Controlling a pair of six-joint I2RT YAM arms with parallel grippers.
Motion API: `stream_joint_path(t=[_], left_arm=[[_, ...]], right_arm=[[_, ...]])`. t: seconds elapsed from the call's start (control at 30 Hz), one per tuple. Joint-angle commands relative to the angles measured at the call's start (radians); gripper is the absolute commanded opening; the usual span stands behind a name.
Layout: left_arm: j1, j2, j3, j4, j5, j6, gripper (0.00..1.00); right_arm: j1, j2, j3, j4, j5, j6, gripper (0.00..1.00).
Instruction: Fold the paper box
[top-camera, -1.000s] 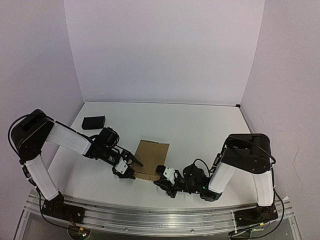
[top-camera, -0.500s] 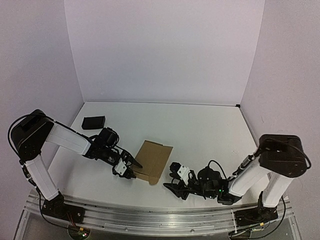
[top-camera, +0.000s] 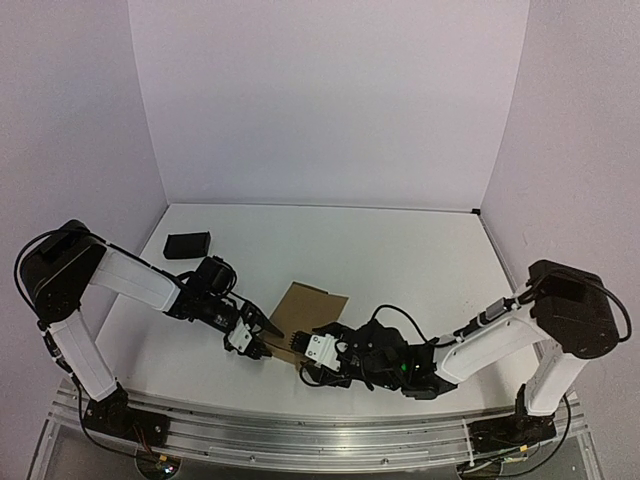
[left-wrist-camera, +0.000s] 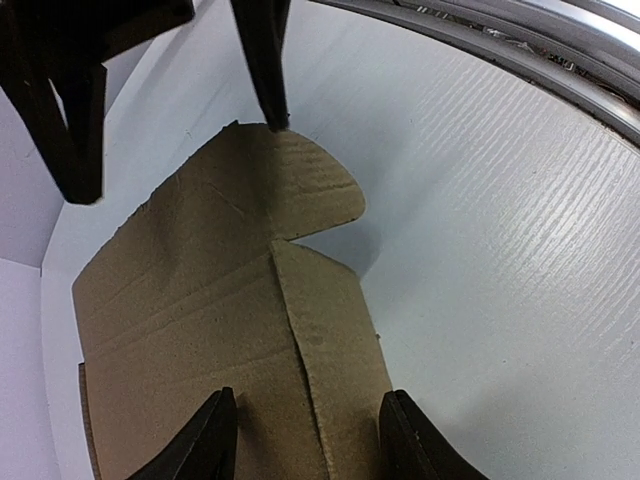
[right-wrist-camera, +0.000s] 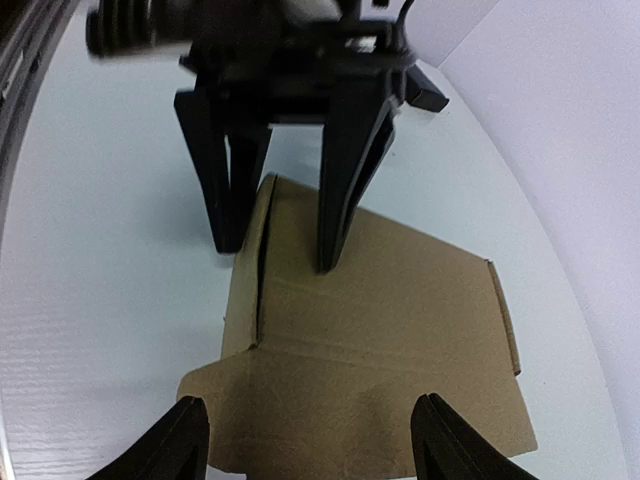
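lying flat close to the near edge of the counter (top-camera: 400, 260), about midway between the two arms, the paper box (top-camera: 312, 310) is a brown cardboard sheet with creases and flaps, not standing up as a box. nothing rests inside it or on it except a fingertip. a rounded flap (left-wrist-camera: 300, 190) sticks out from the end that faces the right arm, and a long crease (left-wrist-camera: 290, 330) runs down the panel behind it. in the right wrist view a narrow strip (right-wrist-camera: 250, 270) along one side is slightly lifted, with a dark gap beside it.

the left end effector (right-wrist-camera: 277, 256) reaches in low from the left side, its two fingers spread apart. one fingertip (right-wrist-camera: 325, 262) presses down on the cardboard panel, while the other comes down on the bare counter just beside the lifted strip, so that edge lies between the two. it pinches nothing.

the right end effector (left-wrist-camera: 182, 160) comes from the opposite side, low over the counter, with its fingers set wide apart. one finger hovers above the rounded flap; the other hangs off to the side, over the far corner of the sheet, and i cannot tell whether it touches. it holds nothing.

a small black block (top-camera: 187, 244) lies by the left edge of the counter, well apart from the cardboard and both arms.
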Motion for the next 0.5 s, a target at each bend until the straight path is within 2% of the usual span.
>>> stream_joint_path(t=[0.0, 0.27, 0.47], left_arm=[[0.0, -0.015, -0.024, -0.066, -0.007, -0.001, 0.49], [0.0, -0.008, -0.007, -0.073, 0.007, 0.001, 0.49], [0.0, -0.011, -0.008, -0.094, 0.01, 0.014, 0.49]], right_arm=[[0.002, 0.067, 0.02, -0.018, 0.054, -0.118, 0.71], [0.0, 0.148, 0.055, 0.037, 0.109, -0.152, 0.65], [-0.001, 0.189, 0.069, 0.088, 0.118, -0.155, 0.56]])
